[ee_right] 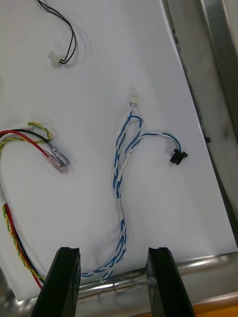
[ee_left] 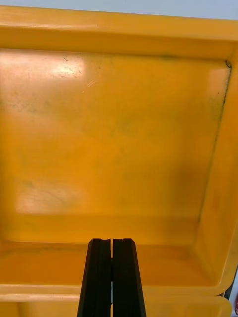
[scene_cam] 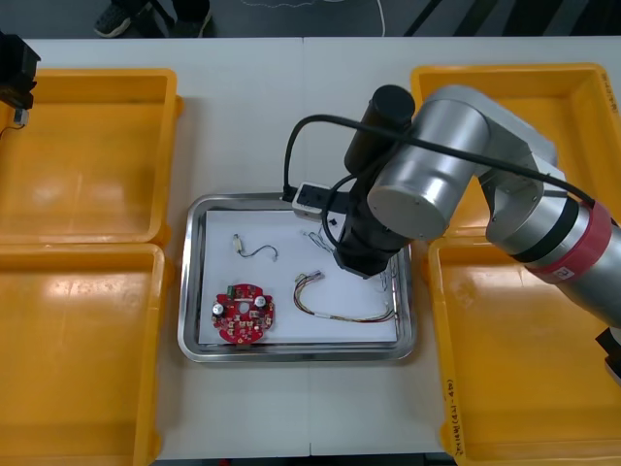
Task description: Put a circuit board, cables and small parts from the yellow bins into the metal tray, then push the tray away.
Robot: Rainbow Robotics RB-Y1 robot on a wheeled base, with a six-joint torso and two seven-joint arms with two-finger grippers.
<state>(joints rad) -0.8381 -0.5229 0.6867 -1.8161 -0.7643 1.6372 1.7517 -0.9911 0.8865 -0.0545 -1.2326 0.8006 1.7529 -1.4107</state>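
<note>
Front view: shiny metal tray point(scene_cam: 191, 291), white inside, holds round red circuit board point(scene_cam: 244, 313) at near-left corner, thin black cable point(ee_right: 74, 42), red and yellow cable point(scene_cam: 335, 313). Right gripper point(ee_right: 113, 253), fingers spread, hangs over twisted blue and white cable point(ee_right: 123, 163) by tray's right edge. Left gripper point(ee_left: 111, 242), pressed together, parked over yellow plastic bin point(ee_left: 119, 124). Left to do, likely: small parts, then push.

The circuit board point(scene_cam: 245, 313) is red, the cable point(ee_right: 121, 230) twisted blue-white (bins point(scene_cam: 87, 155) yellow).
</note>
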